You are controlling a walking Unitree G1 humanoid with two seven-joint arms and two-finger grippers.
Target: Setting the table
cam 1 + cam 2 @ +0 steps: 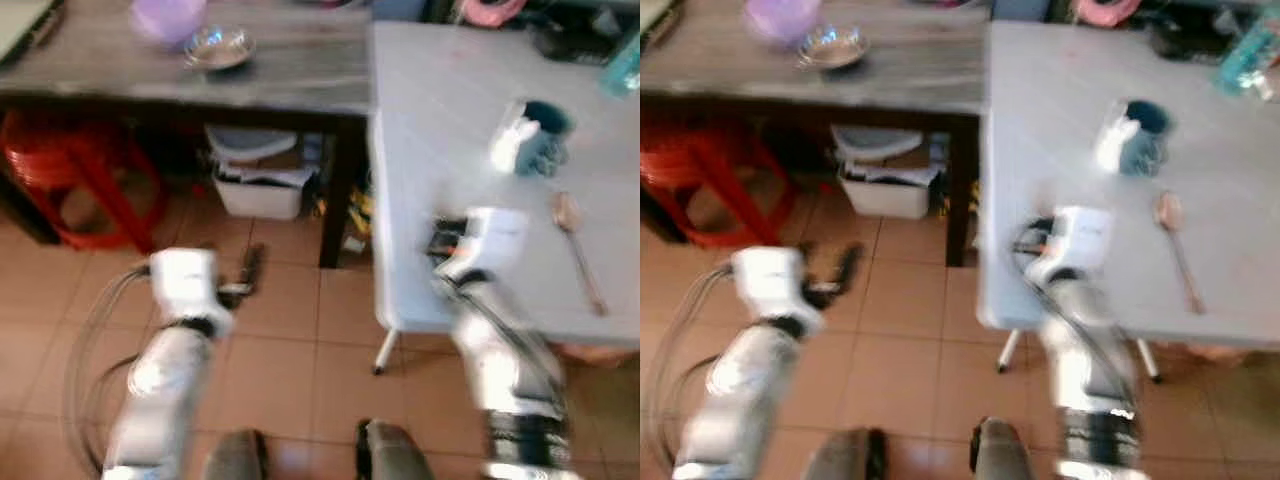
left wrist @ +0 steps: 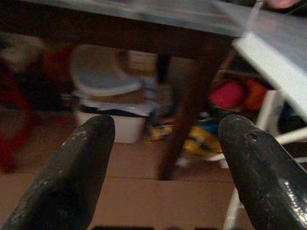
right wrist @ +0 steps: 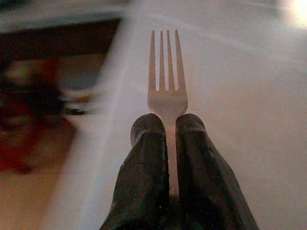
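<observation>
Big white table (image 1: 450, 120) across the right half of the head view, butted against a grey wooden table (image 1: 290, 60) along the top left. Tan tiled floor (image 1: 290, 330) lower down, red stool (image 1: 70, 170) at far left under the wooden one, white bin (image 1: 258, 190) tucked beneath too. Teal mug (image 1: 545, 135) upper right on the white top, wooden spoon (image 1: 578, 250) just below it. Purple bowl (image 1: 168, 18) and shiny metal dish (image 1: 218, 46) near each other at top left. Right gripper (image 3: 165, 127) over the white table's left edge, clenched tight on a pale fork (image 3: 166, 72), tines sticking out past the fingertips. Left gripper (image 2: 165, 139) at about table height over the floor at lower left, released, wide gap, nothing in it
</observation>
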